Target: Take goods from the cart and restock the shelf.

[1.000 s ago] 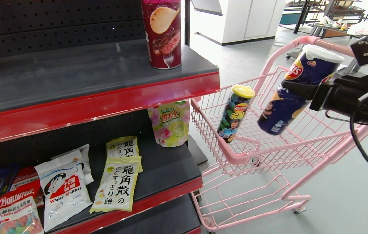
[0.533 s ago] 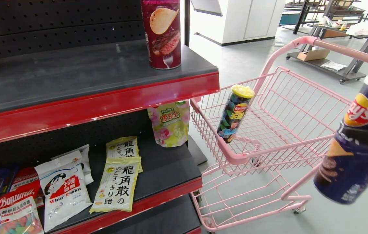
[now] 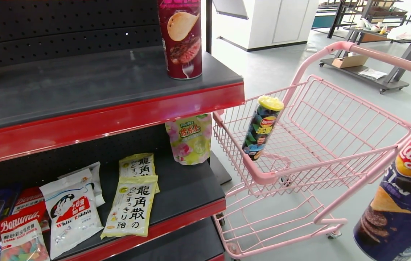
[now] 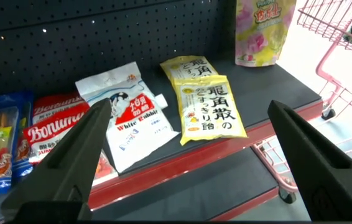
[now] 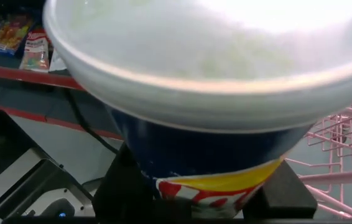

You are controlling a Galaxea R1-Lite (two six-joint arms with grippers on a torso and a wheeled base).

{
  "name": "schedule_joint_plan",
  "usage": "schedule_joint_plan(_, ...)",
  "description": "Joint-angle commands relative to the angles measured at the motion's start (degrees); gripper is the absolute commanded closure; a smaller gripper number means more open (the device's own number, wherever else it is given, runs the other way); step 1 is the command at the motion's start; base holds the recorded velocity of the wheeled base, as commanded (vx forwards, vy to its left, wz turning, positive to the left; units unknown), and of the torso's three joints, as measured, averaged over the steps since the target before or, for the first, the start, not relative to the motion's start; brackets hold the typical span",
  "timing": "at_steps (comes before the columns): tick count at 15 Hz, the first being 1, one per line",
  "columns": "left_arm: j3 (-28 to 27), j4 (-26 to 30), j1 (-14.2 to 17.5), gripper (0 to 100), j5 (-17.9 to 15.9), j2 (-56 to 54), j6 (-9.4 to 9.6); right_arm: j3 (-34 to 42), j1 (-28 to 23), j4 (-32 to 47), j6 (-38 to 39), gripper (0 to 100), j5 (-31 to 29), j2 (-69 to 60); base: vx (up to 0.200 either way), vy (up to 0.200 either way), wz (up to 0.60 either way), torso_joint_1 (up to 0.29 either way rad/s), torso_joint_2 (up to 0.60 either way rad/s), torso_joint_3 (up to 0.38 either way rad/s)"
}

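My right tool [image 5: 210,193] was clamped on the blue chip can [image 3: 386,217], held beside the cart [image 3: 263,177]; my left tool [image 4: 188,149] hung spread wide. Carrying step, I judged: next, swing it upright onto the upper shelf [image 3: 82,83].

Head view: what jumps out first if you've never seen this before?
The big blue chip can looms at the lower right, held in the right gripper. Next comes the pink cart, with a yellow-lidded can leaning inside it. A dark red chip can stands upright on the upper shelf.
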Motion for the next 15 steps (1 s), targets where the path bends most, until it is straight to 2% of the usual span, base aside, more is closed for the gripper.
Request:
schedule_joint_plan(1, 0.0, 0.0, 0.0, 0, 0.0, 0.0, 0.00, 0.7, 0.2, 0.0, -0.1, 100, 0.1, -0.3, 0.000, 0.000, 0.00, 0.032, -0.29, -0.242)
schedule_joint_plan(9, 0.0, 0.0, 0.0, 0, 0.0, 0.0, 0.00, 4.5, 0.2, 0.1, -2.2, 100, 0.1, -1.4, 0.000, 0.000, 0.00, 0.095, -0.45, -0.362)
schedule_joint_plan(15, 0.0, 0.0, 0.0, 0, 0.0, 0.0, 0.00, 4.1, 0.2, -0.3, -2.4, 100, -0.1, 0.0, 0.000, 0.000, 0.00, 0.164, -0.53, -0.375)
